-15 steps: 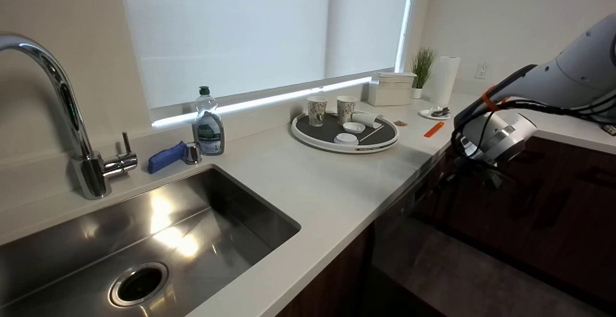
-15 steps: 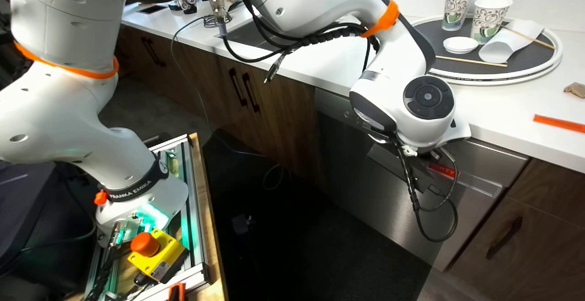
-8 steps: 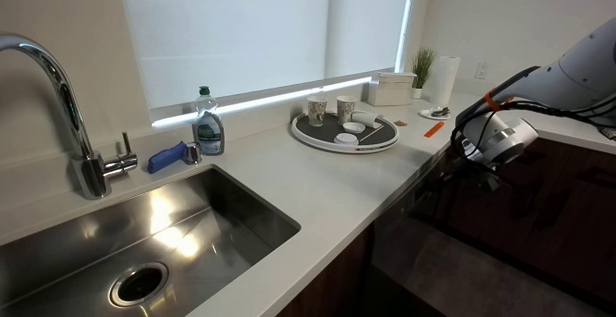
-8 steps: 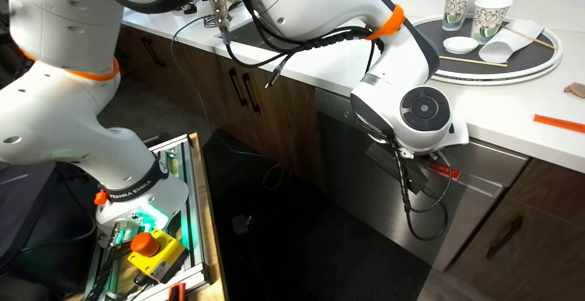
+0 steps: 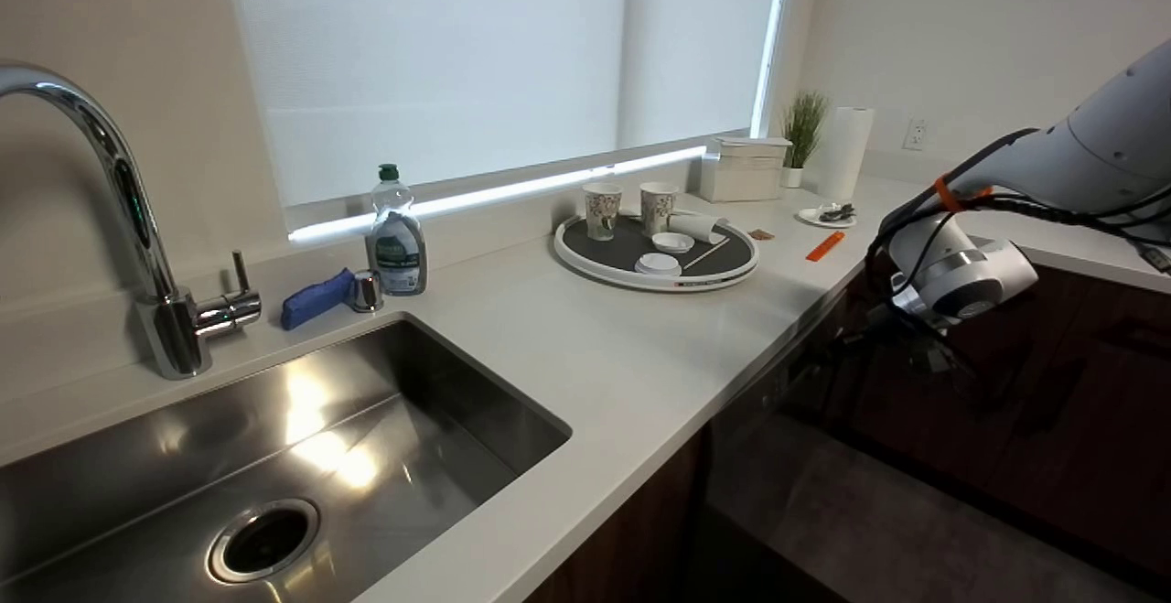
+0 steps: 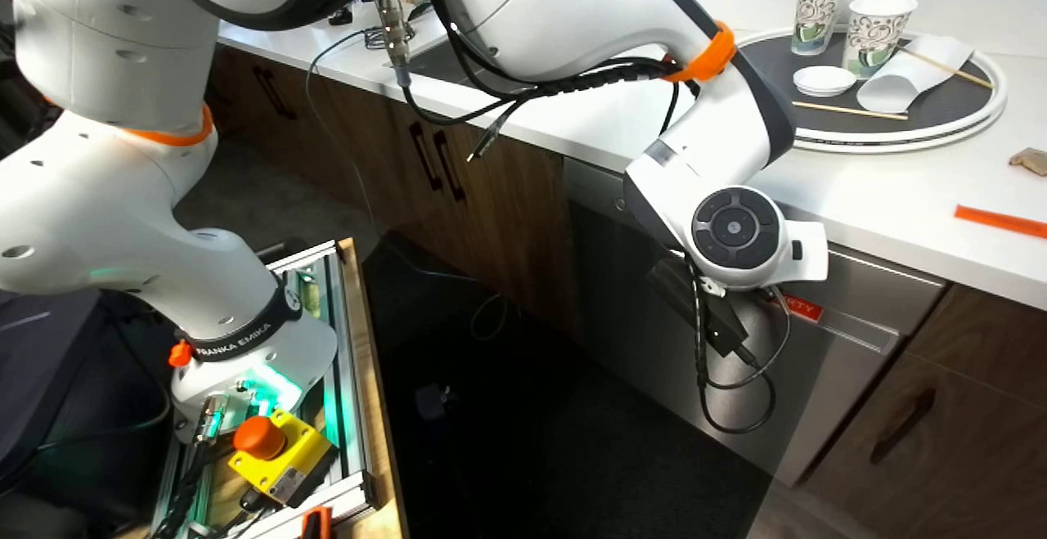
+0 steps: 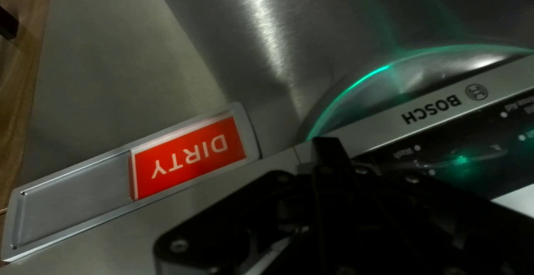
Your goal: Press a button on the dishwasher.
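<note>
The dishwasher has a glossy metal front under the counter. In the wrist view its BOSCH strip and black control panel appear upside down, with white labels, white dots and a green glow on the panel. My gripper looks shut and holds nothing visible. Its dark fingertips overlap the steel strip at the panel's left end in the wrist view; I cannot tell whether they touch. The gripper's body covers part of the panel. In an exterior view the fingers are hidden behind the wrist.
A red DIRTY sign sits on the dishwasher front beside the gripper. The white counter edge runs just above and behind the wrist. A round tray with cups stands on the counter. Loose cables hang below the hand.
In an exterior view the wrist has moved down and left and tilted, and it now covers part of the DIRTY sign. The counter items have not moved.
</note>
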{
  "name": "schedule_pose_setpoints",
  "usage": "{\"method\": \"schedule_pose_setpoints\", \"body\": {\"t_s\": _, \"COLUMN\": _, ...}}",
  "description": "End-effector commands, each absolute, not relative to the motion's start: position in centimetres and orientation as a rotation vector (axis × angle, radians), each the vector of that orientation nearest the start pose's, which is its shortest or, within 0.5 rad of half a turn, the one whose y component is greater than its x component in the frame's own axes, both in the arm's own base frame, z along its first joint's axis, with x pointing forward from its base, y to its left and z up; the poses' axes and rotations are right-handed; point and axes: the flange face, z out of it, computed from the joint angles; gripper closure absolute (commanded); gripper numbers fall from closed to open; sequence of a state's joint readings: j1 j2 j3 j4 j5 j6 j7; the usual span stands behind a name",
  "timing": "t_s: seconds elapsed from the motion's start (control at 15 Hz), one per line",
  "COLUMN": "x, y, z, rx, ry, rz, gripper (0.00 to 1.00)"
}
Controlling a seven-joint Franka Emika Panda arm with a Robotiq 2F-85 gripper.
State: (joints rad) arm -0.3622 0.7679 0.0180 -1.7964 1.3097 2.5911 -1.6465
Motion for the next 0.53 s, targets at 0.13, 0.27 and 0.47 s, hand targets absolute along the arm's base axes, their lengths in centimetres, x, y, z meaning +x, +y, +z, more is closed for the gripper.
{"method": "schedule_pose_setpoints", "body": {"t_s": 0.13, "x": 60.59, "y": -22.90, "z": 12.56, "rx": -2.668, "ry": -0.175, "rz": -0.894, "gripper": 1.00}}
{"method": "schedule_pose_setpoints", "body": {"t_s": 0.27, "x": 60.71, "y": -22.76, "z": 12.65, "rx": -2.688, "ry": -0.197, "rz": -0.880, "gripper": 1.00}}
{"method": "schedule_pose_setpoints", "body": {"t_s": 0.47, "x": 60.97, "y": -22.23, "z": 12.78, "rx": -2.727, "ry": -0.250, "rz": -0.854, "gripper": 1.00}}
